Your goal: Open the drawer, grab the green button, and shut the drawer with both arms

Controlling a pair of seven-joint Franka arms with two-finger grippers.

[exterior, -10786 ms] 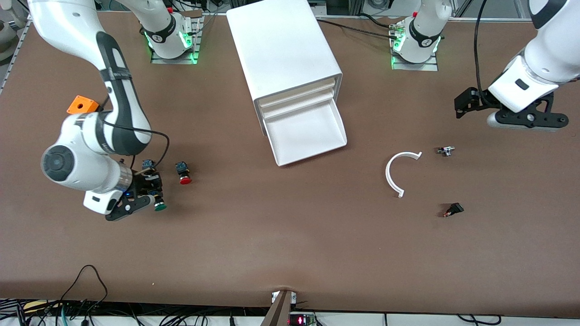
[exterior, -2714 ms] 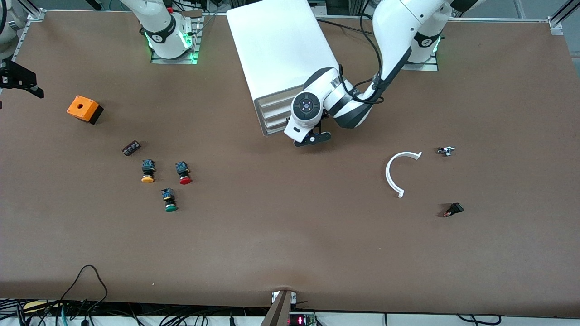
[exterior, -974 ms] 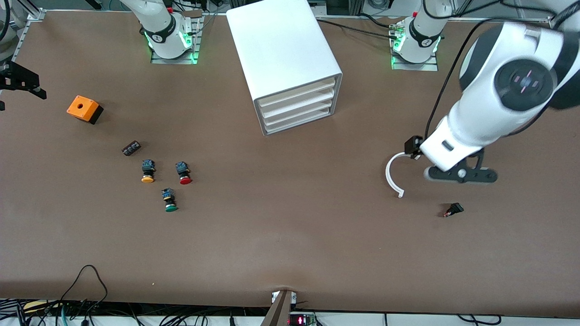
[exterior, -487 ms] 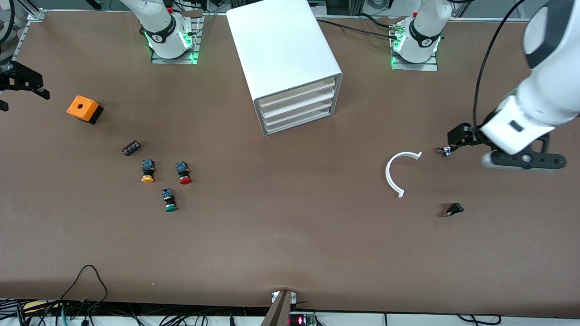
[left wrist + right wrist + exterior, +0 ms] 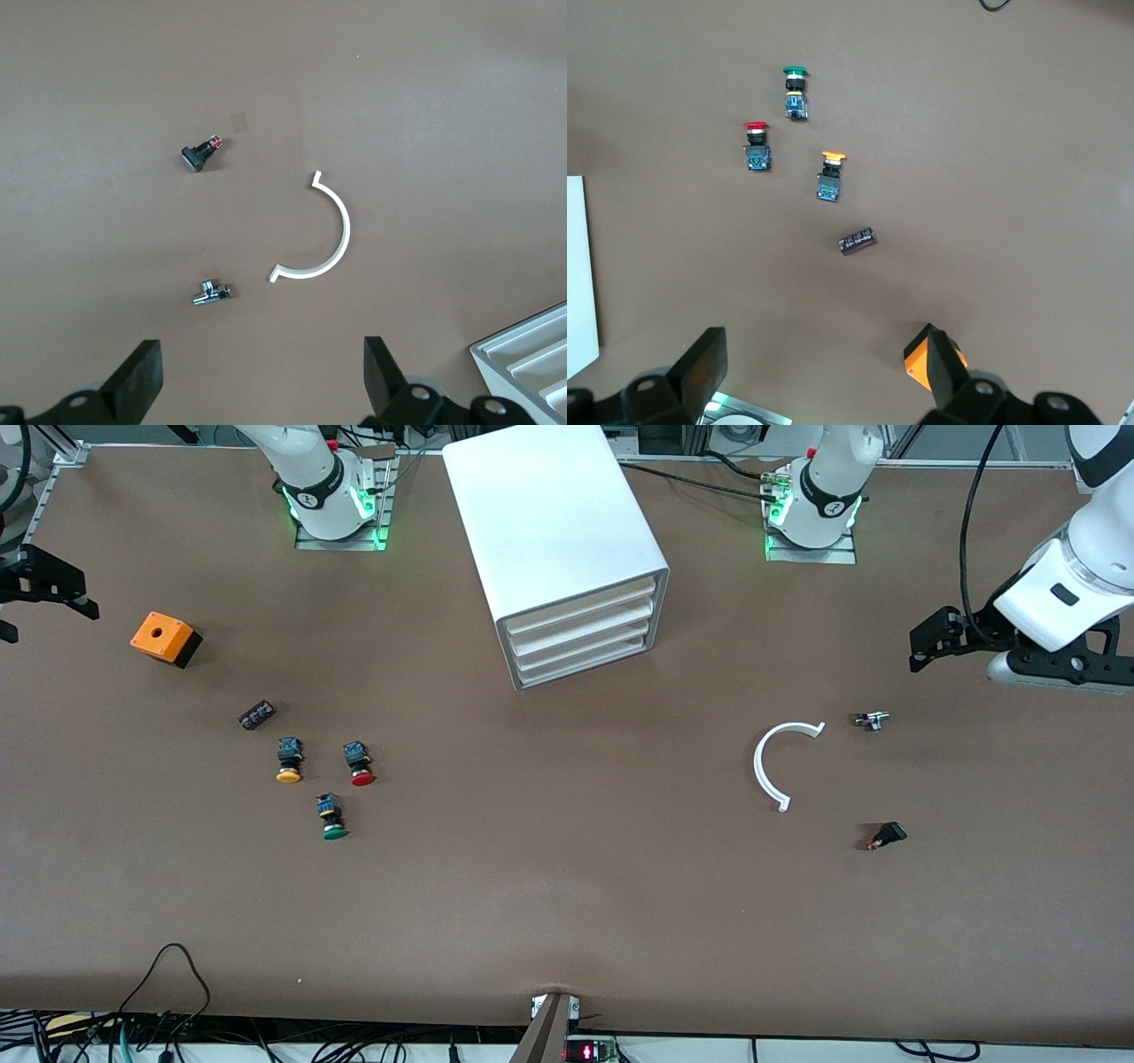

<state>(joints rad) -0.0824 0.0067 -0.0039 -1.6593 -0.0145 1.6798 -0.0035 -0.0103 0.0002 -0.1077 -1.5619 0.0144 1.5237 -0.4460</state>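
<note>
The white cabinet (image 5: pixel 554 522) stands between the arms' bases with all its drawers (image 5: pixel 580 638) shut flush. The green-capped button (image 5: pixel 334 817) lies on the table nearer the front camera than the red and yellow ones; it also shows in the right wrist view (image 5: pixel 796 88). My right gripper (image 5: pixel 44 589) is open and empty in the air at the right arm's end of the table, over bare table beside the orange box (image 5: pixel 921 365). My left gripper (image 5: pixel 1054 666) is open and empty in the air at the left arm's end; its fingers (image 5: pixel 142 385) frame bare table.
A red-capped button (image 5: pixel 360 764), a yellow-capped button (image 5: pixel 288 761) and a small black part (image 5: pixel 257 715) lie near the green one. An orange box (image 5: pixel 164 638) sits toward the right arm's end. A white C-shaped piece (image 5: pixel 775 766), a small metal part (image 5: pixel 872 720) and a black switch (image 5: pixel 887 835) lie toward the left arm's end.
The drawer, open at first, is now shut. My left gripper has pulled away from the cabinet, passed over the white C-shaped piece and gone toward its end of the table. My right gripper has risen away from the buttons and opened.
</note>
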